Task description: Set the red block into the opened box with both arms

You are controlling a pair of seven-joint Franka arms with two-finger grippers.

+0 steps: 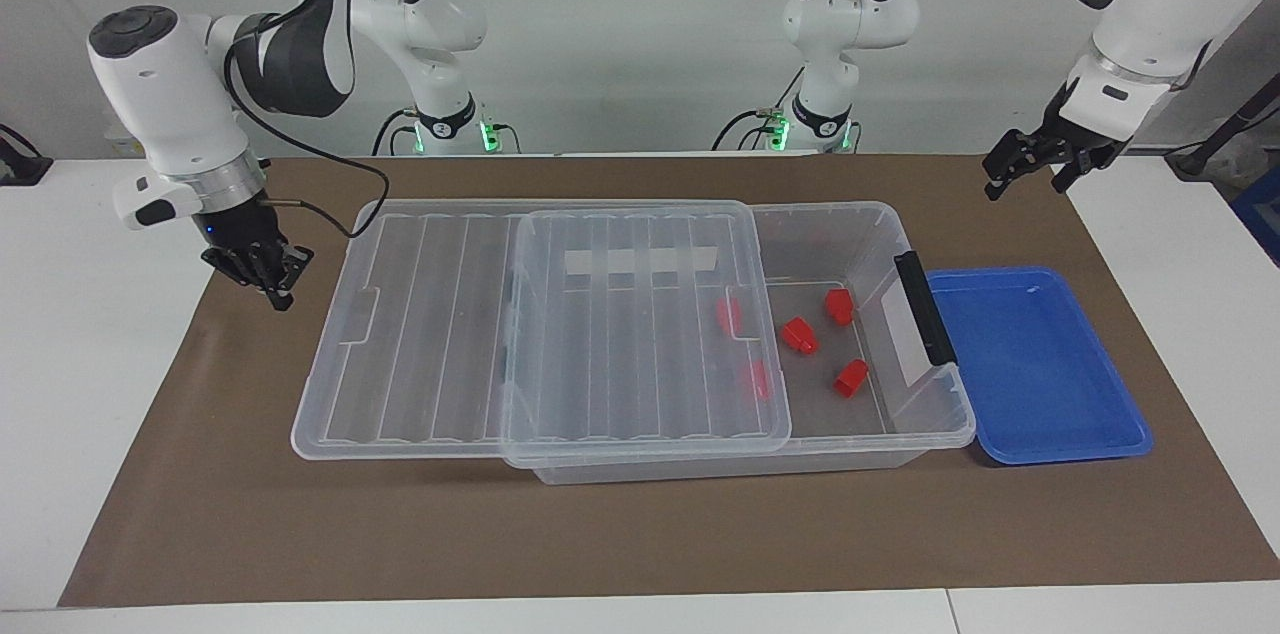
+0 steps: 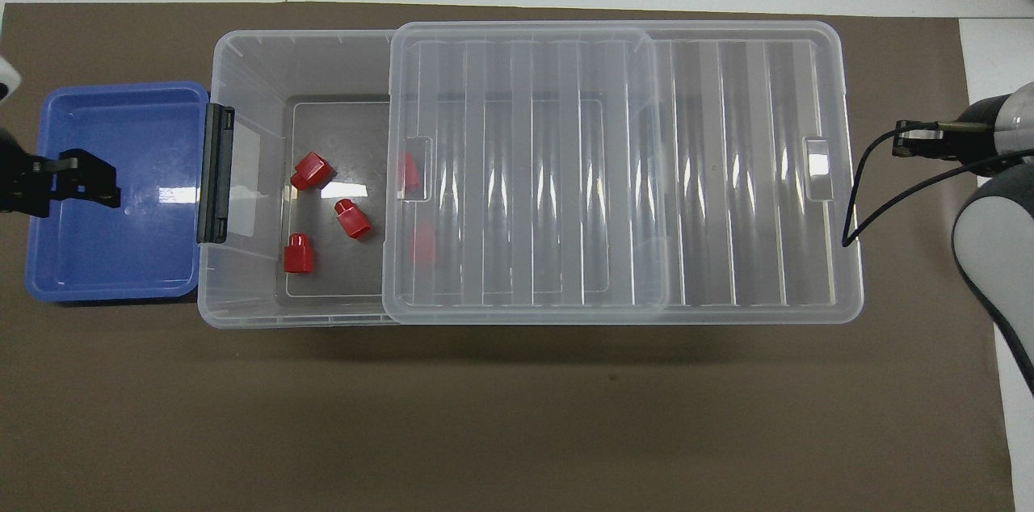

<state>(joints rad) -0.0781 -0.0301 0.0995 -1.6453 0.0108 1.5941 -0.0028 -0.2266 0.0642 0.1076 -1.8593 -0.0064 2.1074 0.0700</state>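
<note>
The clear box (image 1: 868, 220) (image 2: 242, 60) lies on the mat, with its ribbed lid (image 1: 540, 314) (image 2: 606, 173) slid toward the right arm's end, so the end by the black handle (image 1: 925, 306) is uncovered. Several red blocks lie on its floor. Three are in the uncovered part (image 1: 800, 335) (image 2: 352, 218), and two more show through the lid (image 1: 729, 315). My left gripper (image 1: 1022, 186) (image 2: 109, 185) hangs open and empty, high up by the blue tray. My right gripper (image 1: 272, 292) (image 2: 901, 142) is shut and empty, well above the mat beside the lid's overhanging end.
A shallow blue tray (image 1: 1040, 444) (image 2: 113, 270) with nothing in it sits against the box's handle end. A brown mat (image 1: 640, 534) covers the table under everything. The right arm's black cable (image 2: 856, 197) loops over the lid's end.
</note>
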